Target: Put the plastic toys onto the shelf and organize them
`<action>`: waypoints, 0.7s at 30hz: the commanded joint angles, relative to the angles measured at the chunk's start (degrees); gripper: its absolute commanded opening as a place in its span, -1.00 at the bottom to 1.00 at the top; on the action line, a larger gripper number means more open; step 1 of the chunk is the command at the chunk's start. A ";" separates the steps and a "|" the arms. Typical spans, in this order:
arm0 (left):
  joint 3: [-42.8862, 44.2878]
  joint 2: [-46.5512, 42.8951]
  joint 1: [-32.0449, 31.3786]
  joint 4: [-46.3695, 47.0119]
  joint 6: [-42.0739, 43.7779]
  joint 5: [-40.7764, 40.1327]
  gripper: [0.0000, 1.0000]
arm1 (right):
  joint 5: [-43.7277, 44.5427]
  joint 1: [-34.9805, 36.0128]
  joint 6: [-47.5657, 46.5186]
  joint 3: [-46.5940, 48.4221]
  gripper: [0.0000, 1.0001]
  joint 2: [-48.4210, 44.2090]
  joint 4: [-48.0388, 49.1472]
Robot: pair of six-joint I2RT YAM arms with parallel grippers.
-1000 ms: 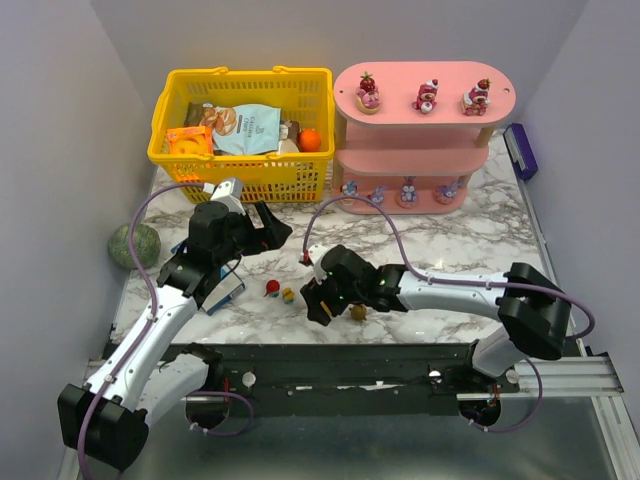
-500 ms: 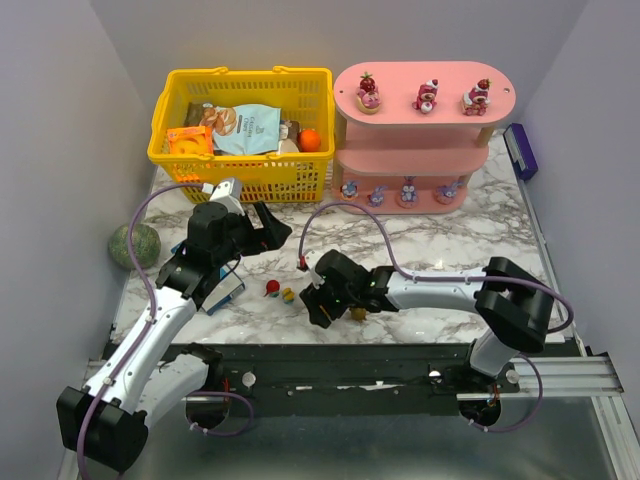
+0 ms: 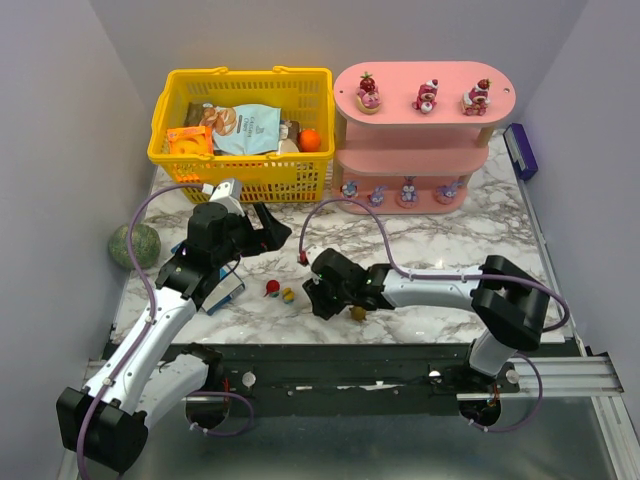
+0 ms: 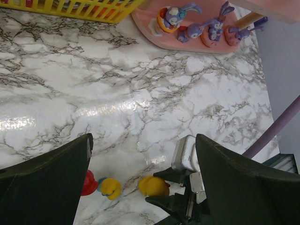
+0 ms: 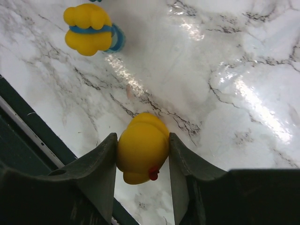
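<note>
Right wrist view has the right gripper [image 5: 142, 138] partly closed, its two fingers [image 5: 105, 161] pressed against either side of a yellow round toy [image 5: 143, 147] with a small red bit on it. The toy sits low on the marble table [image 5: 225, 70], clasped between the jaws. Ahead of those fingertips and off to their left lies a banded yellow toy [image 5: 91, 29], apart from the one being gripped.

From the top external view, a red toy [image 3: 271, 289] lies just beyond the banded one on the gripper's left side. An olive toy [image 3: 358, 313] rests close beside the right wrist, on its near side.

The left gripper [image 4: 143, 140] is spread wide with nothing between its fingers but bare marble. It hangs above the table, left of and farther back than the right gripper.

The shelf [image 3: 400, 85] stands at the back of the table, well beyond the right gripper and a little to its right. Three strawberry-topped figurines [image 3: 425, 96] stand in a row on its top board. Purple bunny figures [image 3: 409, 190] line its bottom board.

The yellow basket [image 3: 240, 72] sits just left of the shelf, straight beyond the left gripper. It holds snack packets [image 3: 245, 128] and an orange ball [image 3: 309, 140].
</note>
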 commanded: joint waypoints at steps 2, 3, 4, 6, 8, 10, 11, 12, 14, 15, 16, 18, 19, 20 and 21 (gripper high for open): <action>-0.11 -0.93 0.28 -0.96 0.61 -0.64 0.98 | 9.34 -0.01 4.02 6.50 -0.78 -0.58 -7.85; -0.11 -0.84 0.28 -0.87 0.61 -0.64 0.98 | 10.48 -0.18 4.55 7.30 -0.78 -1.71 -10.64; -0.11 -1.02 0.28 -0.96 0.61 -0.64 0.98 | 13.02 -0.36 5.86 9.48 -0.78 -2.24 -12.32; -0.02 -1.02 0.28 -0.87 0.61 -0.73 0.98 | 14.53 -1.75 6.84 11.78 -0.78 -3.21 -17.67; -0.11 -0.93 0.28 -0.78 0.52 -0.64 0.97 | 17.08 -2.99 8.24 15.28 -0.78 -4.71 -21.55; -0.02 -0.84 0.28 -0.78 0.52 -0.55 0.97 | 18.31 -5.53 8.86 17.49 -0.78 -6.54 -26.74; -0.11 -0.84 0.28 -0.78 0.61 -0.55 0.98 | 18.58 -6.50 9.03 19.33 -0.78 -7.25 -28.23; -0.11 -0.93 0.28 -0.78 0.61 -0.55 0.98 | 18.93 -8.60 8.95 20.13 -0.78 -7.96 -31.03; -0.20 -0.93 0.28 -0.78 0.61 -0.64 0.97 | 20.86 -10.81 8.95 21.71 -0.78 -10.50 -33.42; -0.20 -0.93 0.28 -0.70 0.61 -0.64 0.97 | 21.21 -13.34 8.60 22.94 -0.78 -11.56 -35.18; -0.28 -1.02 0.28 -0.61 0.61 -0.55 0.98 | 21.74 -14.67 7.81 23.47 -0.78 -12.52 -35.80; -0.37 -1.02 0.28 -0.70 0.61 -0.47 0.98 | 22.71 -19.05 7.20 24.87 -0.77 -15.06 -37.03; -0.37 -1.10 0.28 -0.52 0.61 -0.47 0.98 | 22.71 -20.47 5.97 25.23 -0.76 -15.78 -37.04; -0.29 -1.02 0.28 -0.61 0.52 -0.47 0.98 | 22.97 -22.05 5.35 25.58 -0.76 -16.57 -37.04; -0.28 -0.93 0.28 -0.43 0.52 -0.47 0.97 | 23.15 -24.59 4.74 26.02 -0.75 -17.36 -37.04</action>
